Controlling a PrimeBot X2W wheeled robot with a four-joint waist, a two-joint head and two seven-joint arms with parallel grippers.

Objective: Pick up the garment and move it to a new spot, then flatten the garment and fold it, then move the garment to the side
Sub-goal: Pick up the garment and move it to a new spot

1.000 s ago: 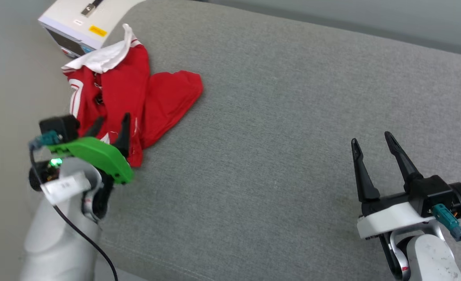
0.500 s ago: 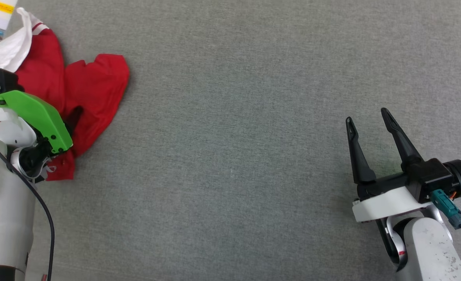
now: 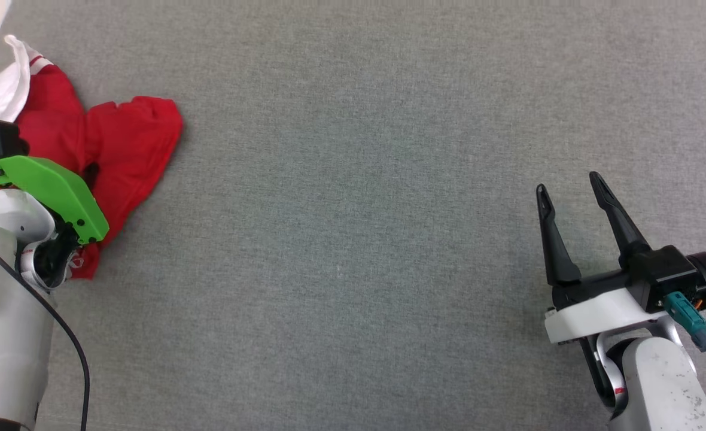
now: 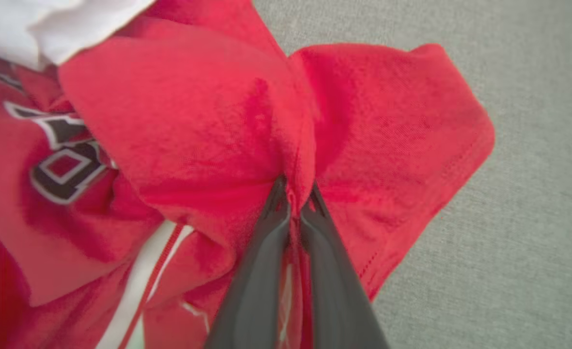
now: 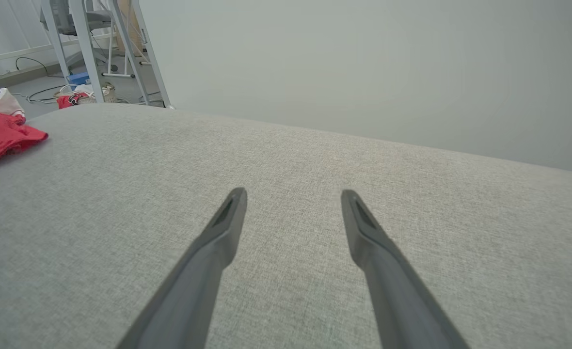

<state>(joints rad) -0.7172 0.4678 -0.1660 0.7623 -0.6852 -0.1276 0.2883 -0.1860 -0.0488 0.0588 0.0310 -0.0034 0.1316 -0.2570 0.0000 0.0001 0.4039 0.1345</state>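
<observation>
Garment lies crumpled near the left edge of the grey padded surface, toward its far left corner judging by the right wrist view; not flat, heaped over itself in soft lobes. Left end effector clenched on a raised ridge of the red cloth, fingertips nearly meeting with fabric pinched between; a ridge is the likeliest handle, since a flat layer would give thin fingers nothing to bite. Right end effector released, jaws wide, poised over bare surface well apart from the shirt; probably kept clear until the flattening. Red knit looks soft, matte, limp; white sleeve smoother; black white-edged print creased; white trim stripe beside the fingers; padded surface finely woven, likely to drag on cloth.
</observation>
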